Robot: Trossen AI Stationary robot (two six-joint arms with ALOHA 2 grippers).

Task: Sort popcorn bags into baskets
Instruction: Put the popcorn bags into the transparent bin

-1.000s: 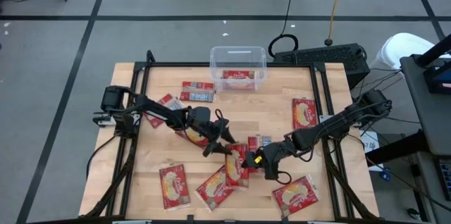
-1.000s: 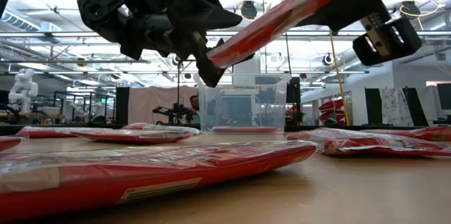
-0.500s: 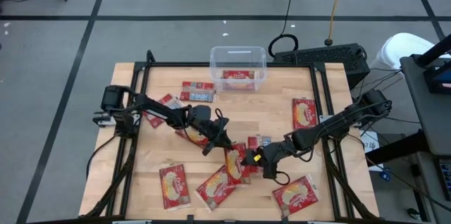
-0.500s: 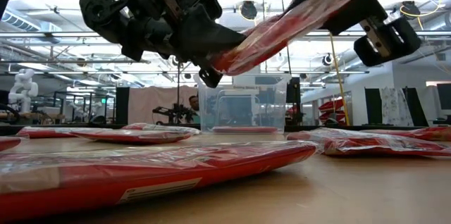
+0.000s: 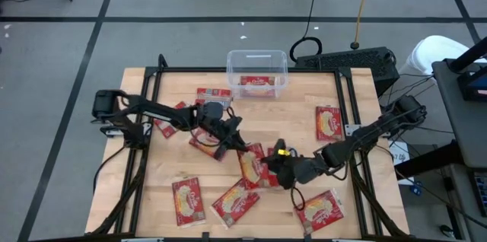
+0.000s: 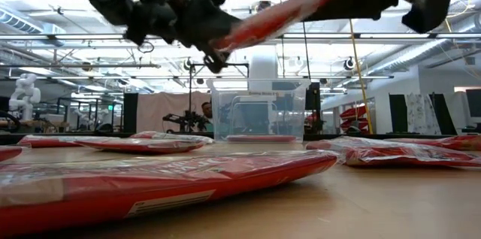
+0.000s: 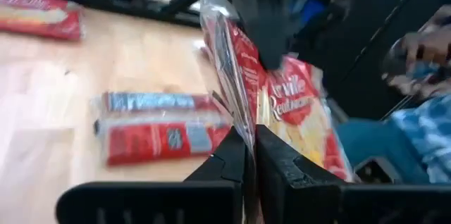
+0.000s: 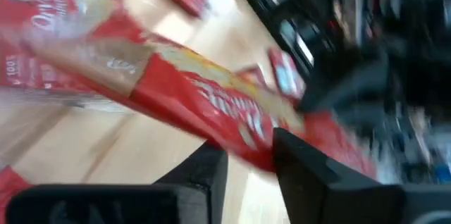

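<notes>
One popcorn bag (image 5: 251, 164), red and yellow, hangs in the air over the table's middle, between my two grippers. My left gripper (image 5: 230, 139) is shut on the bag's left end. My right gripper (image 5: 275, 167) is open at the other end, with a finger on each side of the bag (image 8: 197, 104). The basket (image 5: 257, 71), a clear tub at the far edge, has one bag lying in it. Several more bags lie flat on the table, among them one at the far side (image 5: 214, 99) and one at the near left (image 5: 189, 200). My left gripper pinches the bag's thin edge (image 7: 239, 122) between its two fingers, which come from the table's left. In the low view the bag (image 6: 278, 13) is lifted clear and slants up away from the fingers. My right gripper has the bag's end between its open fingers (image 8: 296, 160); I cannot tell if they touch it.
Bags lie at the right (image 5: 329, 122), near right (image 5: 319, 210) and near middle (image 5: 234, 202), and one lies under the held bag (image 5: 278, 154). A dark frame borders the table. A keyboard (image 5: 346, 61) lies beyond the table's right side.
My left gripper has shut on the bag's left end, then gone up and toward the table's far left with it. The bag has risen, still clear of the table.
</notes>
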